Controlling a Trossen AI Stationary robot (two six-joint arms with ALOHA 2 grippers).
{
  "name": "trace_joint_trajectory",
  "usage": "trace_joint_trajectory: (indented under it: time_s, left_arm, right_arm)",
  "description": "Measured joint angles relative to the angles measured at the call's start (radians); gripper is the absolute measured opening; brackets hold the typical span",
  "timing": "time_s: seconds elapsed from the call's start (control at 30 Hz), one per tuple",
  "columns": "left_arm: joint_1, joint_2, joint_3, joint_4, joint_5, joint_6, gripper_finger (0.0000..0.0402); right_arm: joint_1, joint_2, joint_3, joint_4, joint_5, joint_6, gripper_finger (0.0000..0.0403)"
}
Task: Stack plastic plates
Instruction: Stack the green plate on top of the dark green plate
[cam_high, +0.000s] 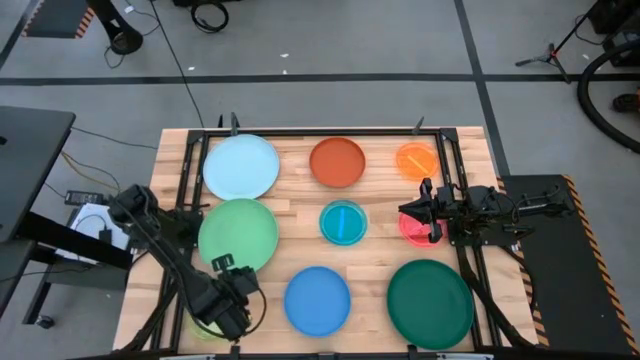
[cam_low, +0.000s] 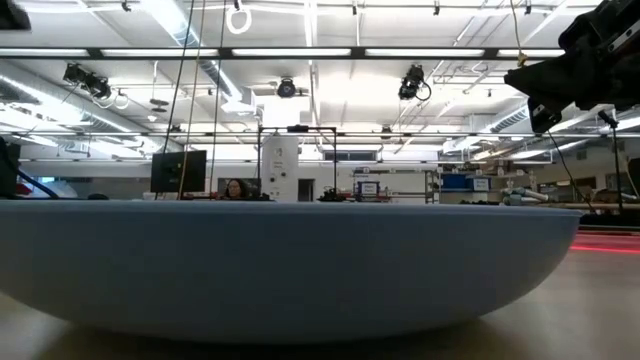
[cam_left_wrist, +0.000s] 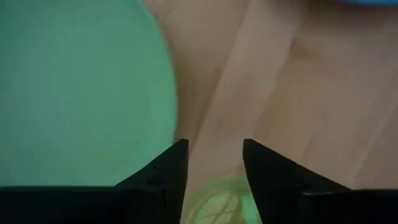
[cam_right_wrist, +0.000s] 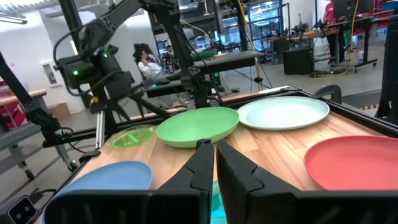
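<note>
We read first pick pending: nine plates spread unstacked on wooden surface (cam_high: 300, 215). Left gripper (cam_left_wrist: 213, 165), fingers apart, over small lime plastic plate (cam_right_wrist: 132, 135); right gripper (cam_right_wrist: 215, 163), fingers together, above small pink plate (cam_high: 408, 229). Next: descend, clamp rim

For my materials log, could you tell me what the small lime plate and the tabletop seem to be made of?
The small round lime plate looks like thin translucent plastic: the wood shows through it. The tabletop looks like pale jointed wooden planks, matt, with visible seams.
</note>
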Motion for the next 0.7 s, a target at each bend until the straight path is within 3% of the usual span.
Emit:
trace_joint_trajectory:
  time_s: [0.27,0.5,0.7]
  left_arm:
    - [0.102,-0.105,-0.248,0.193,0.064,0.062,0.0218]
    - [0.112,-0.161,-0.290,0.194,0.016,0.085,0.0229]
    - [0.120,-0.161,-0.391,0.312,0.029,0.084,0.0229]
  right_arm:
    - [0.000,0.000,0.000,0.000,0.000,0.000,0.0029]
    - [0.000,0.000,0.000,0.000,0.000,0.000,0.0029]
    - [0.000,0.000,0.000,0.000,0.000,0.000,0.0029]
